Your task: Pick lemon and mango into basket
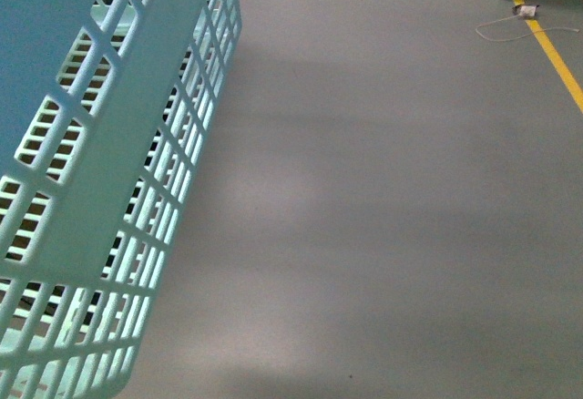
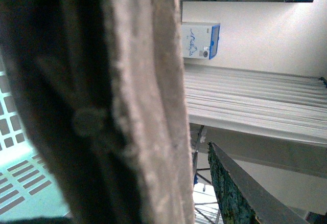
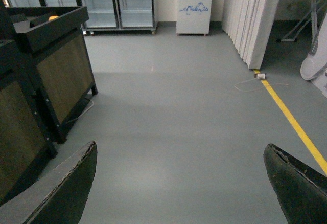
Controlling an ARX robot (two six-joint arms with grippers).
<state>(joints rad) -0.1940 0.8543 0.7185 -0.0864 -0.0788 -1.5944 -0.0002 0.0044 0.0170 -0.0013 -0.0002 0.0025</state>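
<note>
The light aqua basket (image 1: 118, 144) fills the left of the front view, tilted and close to the camera, above the grey floor. In the left wrist view its brown ribbed handle (image 2: 143, 106) runs right in front of the lens, and a piece of the aqua lattice (image 2: 20, 178) shows behind it. My left gripper (image 2: 196, 196) is shut on that handle; only one dark finger (image 2: 230, 193) shows. My right gripper (image 3: 179, 183) hangs open over bare floor, nothing between its fingers (image 3: 71, 193). The lemon and the mango are out of view.
Dark wooden stands (image 3: 56, 65) line one side in the right wrist view, with a small yellow-orange thing (image 3: 52, 17) in the top bin. A yellow floor line (image 1: 560, 62), a loose white cable (image 3: 255, 83), a white freezer (image 3: 194, 6) and glass-door fridges (image 3: 117, 1) lie beyond.
</note>
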